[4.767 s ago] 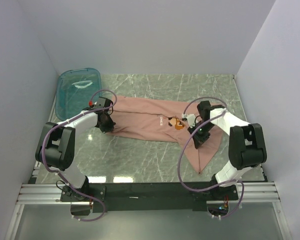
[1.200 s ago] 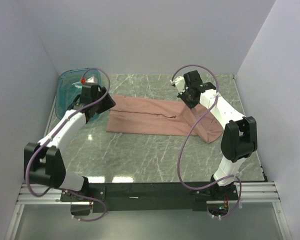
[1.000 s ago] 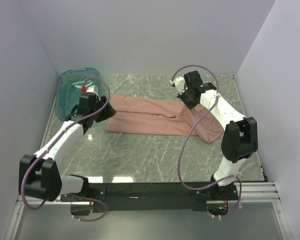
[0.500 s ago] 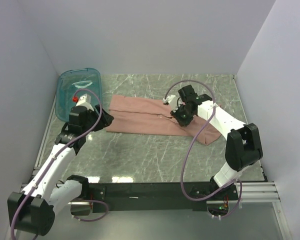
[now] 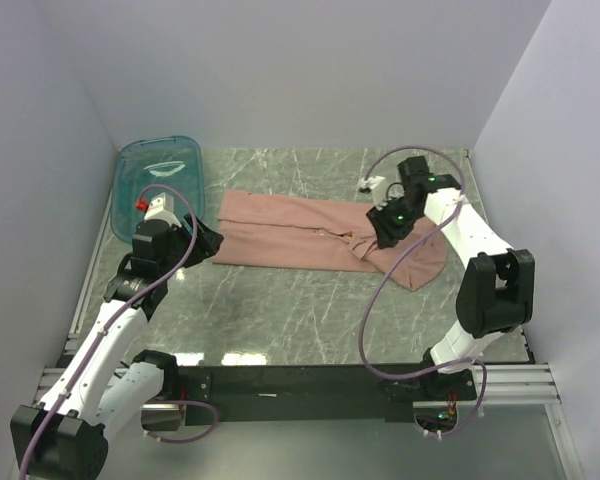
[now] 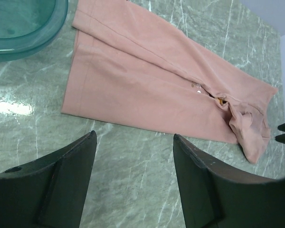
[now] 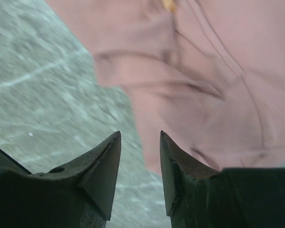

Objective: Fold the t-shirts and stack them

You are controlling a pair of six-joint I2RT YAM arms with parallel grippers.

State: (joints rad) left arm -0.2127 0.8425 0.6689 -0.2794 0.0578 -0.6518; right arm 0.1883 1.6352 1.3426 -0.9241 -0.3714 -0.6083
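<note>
**Top view.** The dusty-pink t-shirt lies folded into a long band across the table, toward its far side. Its right end is bunched. A teal tub stands at the far left corner, near the shirt's left end.

**Left wrist view.** This view adds a speck of orange print in a fold beside the bunched end.

**Right wrist view.** This view gives that end's creases at close range, though blurred.

**Left claw**. The jaws are spread wide with nothing between them. The claw hangs above bare table, just off the shirt's left end.

**Right claw**. The jaws are partly apart and empty, over the border of the bunched end. They do not touch the cloth.

**Surface and room.** The table is grey-green, marbled and glossy. Plain pale walls enclose it on three sides.
</note>
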